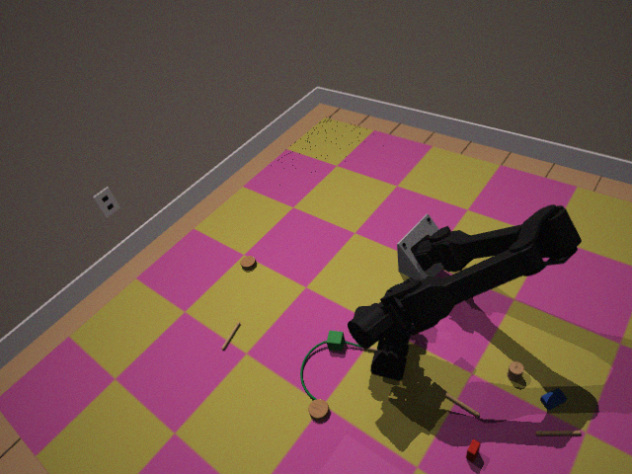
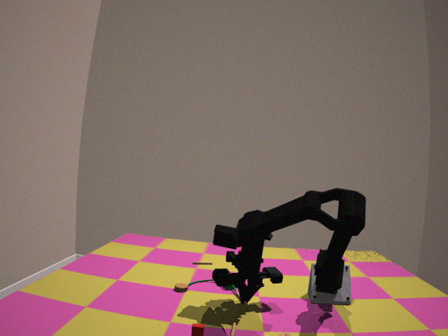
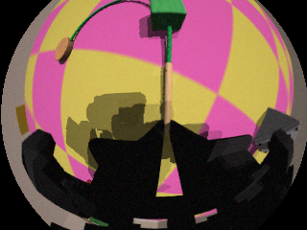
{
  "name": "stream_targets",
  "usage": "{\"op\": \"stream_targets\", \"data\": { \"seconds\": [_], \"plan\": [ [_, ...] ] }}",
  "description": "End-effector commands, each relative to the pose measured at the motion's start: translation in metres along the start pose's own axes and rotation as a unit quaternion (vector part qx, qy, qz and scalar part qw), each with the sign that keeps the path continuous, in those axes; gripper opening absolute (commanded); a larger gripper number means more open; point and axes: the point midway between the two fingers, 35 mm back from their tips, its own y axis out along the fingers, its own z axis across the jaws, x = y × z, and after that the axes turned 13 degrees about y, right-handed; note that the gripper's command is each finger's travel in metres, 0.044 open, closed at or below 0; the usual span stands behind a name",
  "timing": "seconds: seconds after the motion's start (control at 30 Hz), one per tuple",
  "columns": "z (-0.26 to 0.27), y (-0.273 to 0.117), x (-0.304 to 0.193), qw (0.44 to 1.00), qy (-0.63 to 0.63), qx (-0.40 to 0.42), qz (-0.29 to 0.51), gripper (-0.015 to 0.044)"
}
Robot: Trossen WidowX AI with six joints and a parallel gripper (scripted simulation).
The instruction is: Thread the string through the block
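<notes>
The green block lies a little way off from the jaws, straight out beyond the far end of the stick, on the side toward the fixed button. The jaws are closed on that stick, gripping it near its free end. Its long axis runs from the fingertips toward the block, and the green string carries on along nearly the same line. String shows on both sides of the block, one stretch curving back to the button, the other ending at the stick, so I judge the threading done; the hole itself is not visible, and I can't swear to it. The stick looks low, close to the desk, and apart from the block. What remains, I think, is setting it down here and letting go without tugging the block along.
</notes>
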Motion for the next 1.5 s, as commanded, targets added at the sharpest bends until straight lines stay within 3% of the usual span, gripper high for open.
{"op": "stream_targets", "data": {
  "seconds": [0.0,0.4,0.67,0.83,1.13,1.4,1.47],
  "plan": [
    [0.0,0.002,-0.003,1.0,-0.003,-0.002,0.003,0.0],
    [0.0,0.002,-0.003,1.0,-0.003,-0.002,0.003,0.0],
    [0.002,-0.01,0.002,1.0,0.0,0.0,-0.002,0.021],
    [0.003,-0.077,0.009,1.0,0.0,0.001,-0.001,0.021],
    [0.003,-0.08,0.009,1.0,0.0,0.001,0.0,0.021],
    [0.004,-0.081,0.009,1.0,0.001,0.002,0.0,0.042],
    [0.004,-0.097,0.011,1.0,0.001,0.002,0.0,0.044]
  ]
}}
